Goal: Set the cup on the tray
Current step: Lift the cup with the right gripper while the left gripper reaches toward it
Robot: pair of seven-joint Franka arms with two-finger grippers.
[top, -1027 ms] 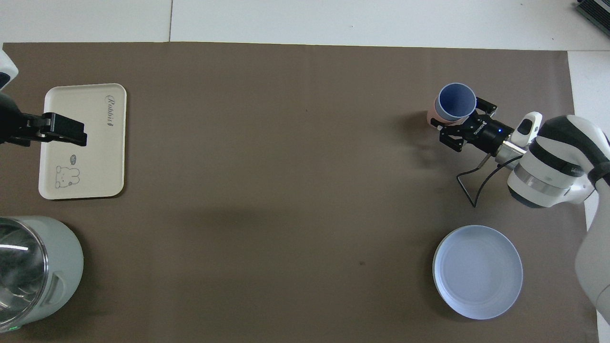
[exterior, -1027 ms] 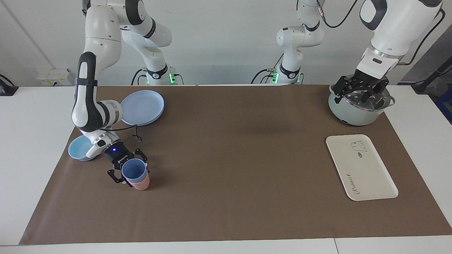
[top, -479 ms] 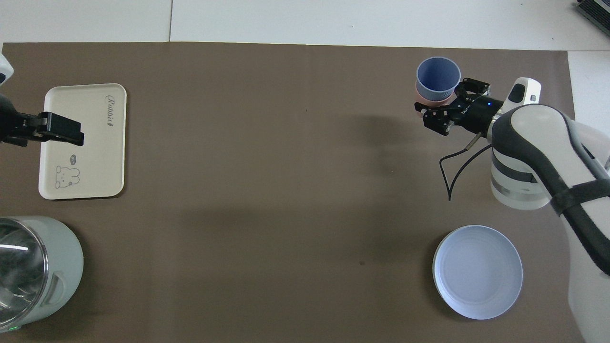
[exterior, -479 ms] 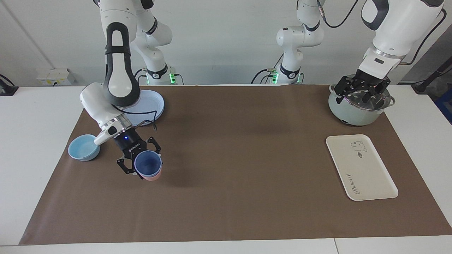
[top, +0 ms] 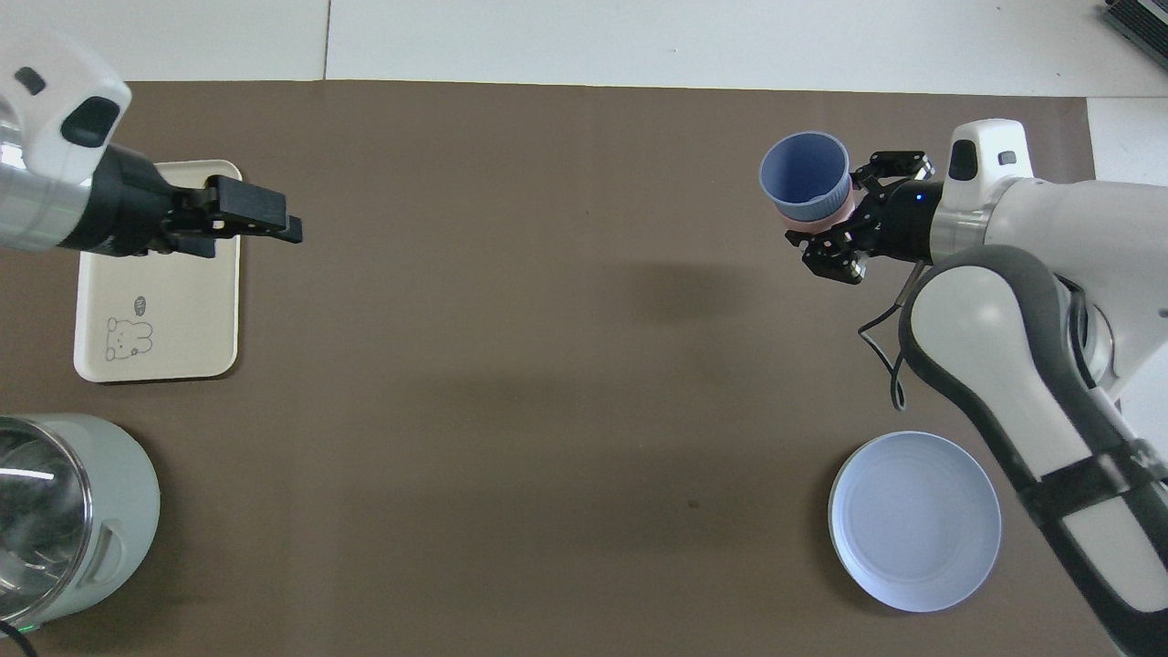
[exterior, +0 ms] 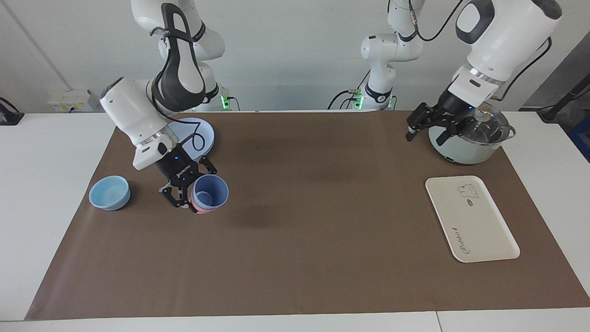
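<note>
Carrying the cup (exterior: 210, 190) nested with a pink tumbler (exterior: 201, 206), the shut right end effector (exterior: 184, 199) may bring both to the tray (exterior: 488, 233), or drop the seemingly loose one; left end effector (exterior: 426, 127) hangs open.

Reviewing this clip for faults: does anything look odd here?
Yes: the right end effector holds two nested tumblers, the blue cup inside a pink tumbler, tilted in the air over the mat. Only the cup belongs on the tray.
</note>
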